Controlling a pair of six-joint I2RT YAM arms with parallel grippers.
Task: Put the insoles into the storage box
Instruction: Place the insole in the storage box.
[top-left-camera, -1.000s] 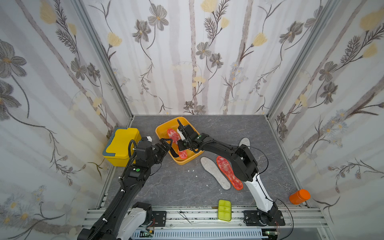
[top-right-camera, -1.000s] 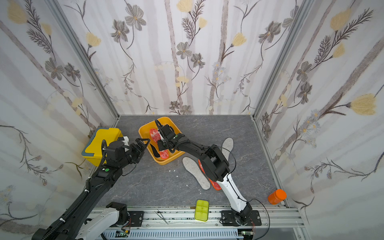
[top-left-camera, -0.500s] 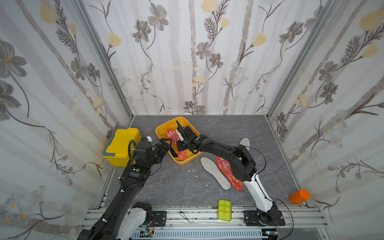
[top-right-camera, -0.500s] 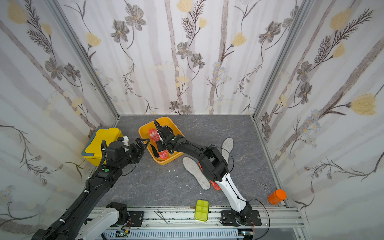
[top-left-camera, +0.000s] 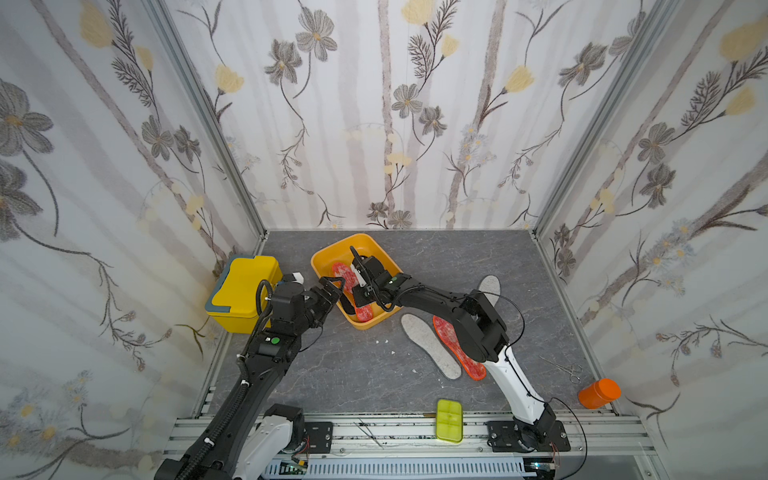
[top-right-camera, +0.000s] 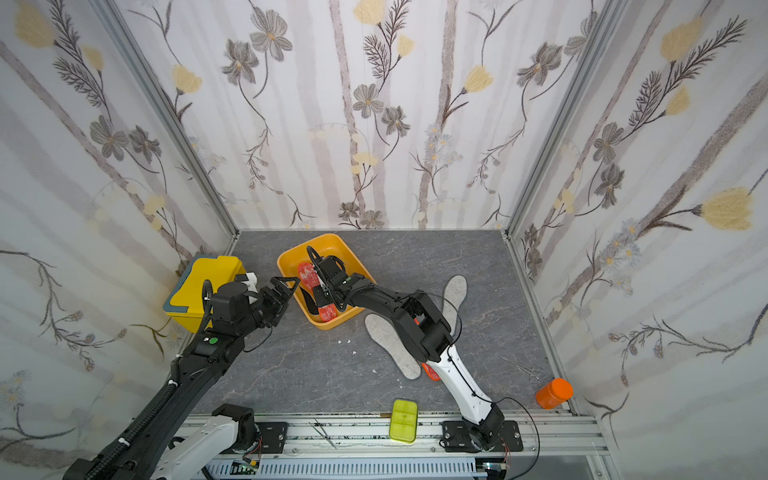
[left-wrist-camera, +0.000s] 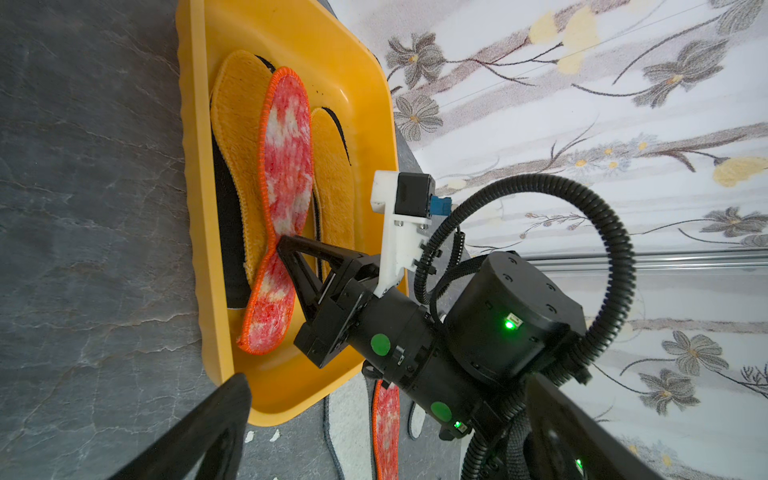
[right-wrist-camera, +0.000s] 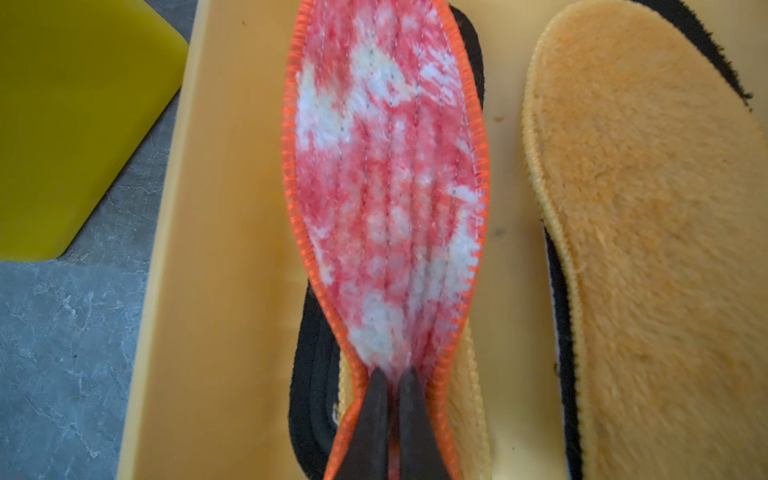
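Note:
The storage box (top-left-camera: 320, 266) (top-right-camera: 286, 266) is a shallow orange-yellow tray at the back centre. My right gripper (top-left-camera: 356, 291) (top-right-camera: 321, 293) (right-wrist-camera: 390, 374) is shut on the pinched waist of a red-orange mottled insole (left-wrist-camera: 286, 166) (right-wrist-camera: 386, 187) inside the box. Under that insole lie two orange-yellow insoles (left-wrist-camera: 237, 137) (left-wrist-camera: 332, 166) and a black one (left-wrist-camera: 226, 216). My left gripper (top-left-camera: 334, 293) (top-right-camera: 291, 293) (left-wrist-camera: 388, 380) stands open and empty just outside the box's near-left rim. On the table lie two grey-white insoles (top-left-camera: 430, 347) (top-left-camera: 488, 284) and another mottled insole (top-left-camera: 457, 349).
A yellow lidded box (top-left-camera: 243, 293) stands by the left wall. A lime-green case (top-left-camera: 449, 419) lies on the front rail. An orange canister (top-left-camera: 598, 392) and small forceps (top-left-camera: 565, 368) are at the front right. White crumbs (top-left-camera: 384, 343) dot the floor.
My right arm has edged slightly left with the mottled insole still pinched. The left arm has not moved.

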